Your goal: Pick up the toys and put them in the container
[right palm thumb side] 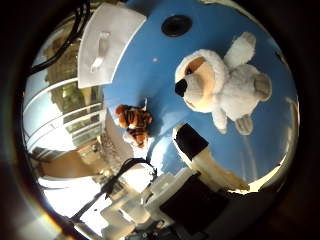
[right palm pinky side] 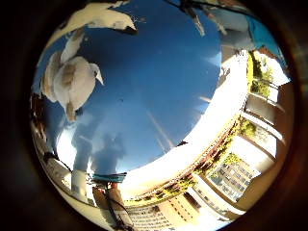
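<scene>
I have the hand (right palm thumb side: 200,165) hovering over the blue table (right palm thumb side: 150,75), palm facing down at the toys. A finger reaches out straight toward the white plush sheep (right palm thumb side: 220,87), holding nothing, so I read the hand as open, though little of it shows. The sheep lies on the table; the small orange tiger (right palm thumb side: 134,122) sits near its edge, apart from the sheep. The white container (right palm thumb side: 107,42) rests nearby. I see no legible writing.

The hand (right palm thumb side: 200,160) shows blocky white parts with black tips.
</scene>
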You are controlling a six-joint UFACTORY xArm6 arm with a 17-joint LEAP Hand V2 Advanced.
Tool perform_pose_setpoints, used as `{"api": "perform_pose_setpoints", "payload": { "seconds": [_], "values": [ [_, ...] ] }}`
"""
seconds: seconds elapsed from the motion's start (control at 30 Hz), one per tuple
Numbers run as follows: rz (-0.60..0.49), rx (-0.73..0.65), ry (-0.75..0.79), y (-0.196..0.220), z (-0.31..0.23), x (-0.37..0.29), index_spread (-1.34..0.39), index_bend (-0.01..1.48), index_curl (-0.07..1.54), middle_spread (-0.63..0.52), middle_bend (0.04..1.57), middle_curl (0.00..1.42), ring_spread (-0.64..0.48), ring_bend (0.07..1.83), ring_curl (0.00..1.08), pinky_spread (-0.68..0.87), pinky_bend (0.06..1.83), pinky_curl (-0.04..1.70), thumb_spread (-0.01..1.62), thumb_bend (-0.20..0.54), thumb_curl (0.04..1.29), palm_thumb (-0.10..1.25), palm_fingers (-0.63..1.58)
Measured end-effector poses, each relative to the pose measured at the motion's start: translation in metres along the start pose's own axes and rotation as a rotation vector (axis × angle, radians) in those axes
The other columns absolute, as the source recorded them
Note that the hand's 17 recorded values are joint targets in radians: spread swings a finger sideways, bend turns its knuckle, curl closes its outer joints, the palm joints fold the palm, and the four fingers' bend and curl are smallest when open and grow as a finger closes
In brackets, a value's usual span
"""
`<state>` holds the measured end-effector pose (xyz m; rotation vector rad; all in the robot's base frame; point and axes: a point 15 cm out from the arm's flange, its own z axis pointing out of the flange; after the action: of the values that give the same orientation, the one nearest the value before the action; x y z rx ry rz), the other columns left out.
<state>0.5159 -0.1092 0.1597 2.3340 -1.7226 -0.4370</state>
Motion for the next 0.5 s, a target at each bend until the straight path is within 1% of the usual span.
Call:
{"api": "perform_pose_setpoints", "payload": {
  "seconds": [0.17, 0.2, 0.23, 0.27, 0.3, 0.33, 0.37, 0.4, 0.43, 0.47, 0.5],
  "values": [
    [-0.035, -0.093, 0.083, -0.003, 0.022, 0.001, -0.02, 0.17, 0.31, 0.02, 0.21, 0.37, 0.27, 0.5, 0.28, 0.46, 0.65, 0.22, 1.11, -0.028, 0.33, 0.5, 0.28],
    [-0.04, -0.106, 0.096, -0.004, 0.025, 0.0, -0.02, 0.16, 0.3, 0.01, 0.24, 0.38, 0.27, 0.55, 0.29, 0.46, 0.64, 0.21, 1.11, -0.025, 0.33, 0.51, 0.37],
    [-0.047, -0.115, 0.109, -0.006, 0.027, -0.001, -0.03, 0.16, 0.3, -0.01, 0.28, 0.39, 0.27, 0.61, 0.29, 0.46, 0.63, 0.19, 1.11, -0.025, 0.33, 0.52, 0.49],
    [-0.051, -0.118, 0.116, -0.008, 0.028, -0.002, -0.07, 0.17, 0.29, -0.04, 0.36, 0.42, 0.24, 0.69, 0.32, 0.46, 0.67, 0.2, 1.11, -0.017, 0.34, 0.53, 0.72],
    [-0.055, -0.122, 0.118, -0.008, 0.028, -0.004, -0.09, 0.17, 0.29, -0.05, 0.39, 0.42, 0.23, 0.73, 0.31, 0.46, 0.69, 0.19, 1.11, -0.018, 0.34, 0.54, 0.81],
    [-0.058, -0.128, 0.116, -0.007, 0.028, -0.006, -0.14, 0.18, 0.29, -0.07, 0.46, 0.45, 0.22, 0.78, 0.33, 0.45, 0.73, 0.2, 1.11, -0.014, 0.35, 0.56, 0.99],
    [-0.062, -0.131, 0.116, -0.006, 0.027, -0.006, -0.18, 0.18, 0.3, -0.08, 0.54, 0.49, 0.21, 0.84, 0.36, 0.45, 0.77, 0.21, 1.11, -0.012, 0.35, 0.58, 1.12],
    [-0.065, -0.133, 0.12, -0.004, 0.024, -0.007, -0.22, 0.18, 0.32, -0.09, 0.6, 0.53, 0.18, 0.92, 0.4, 0.44, 0.83, 0.25, 1.11, -0.01, 0.36, 0.6, 1.18],
    [-0.069, -0.14, 0.128, -0.003, 0.022, -0.008, -0.25, 0.21, 0.34, -0.1, 0.67, 0.57, 0.16, 1.01, 0.45, 0.43, 0.85, 0.27, 1.11, -0.004, 0.37, 0.64, 1.18],
    [-0.072, -0.149, 0.134, 0.0, 0.02, -0.008, -0.27, 0.21, 0.35, -0.11, 0.69, 0.59, 0.14, 1.04, 0.47, 0.43, 0.87, 0.28, 1.1, -0.003, 0.38, 0.65, 1.17],
    [-0.071, -0.163, 0.139, 0.005, 0.017, -0.007, -0.3, 0.21, 0.36, -0.12, 0.75, 0.63, 0.12, 1.11, 0.5, 0.42, 0.91, 0.3, 1.1, 0.003, 0.4, 0.69, 1.14]
  ]
}}
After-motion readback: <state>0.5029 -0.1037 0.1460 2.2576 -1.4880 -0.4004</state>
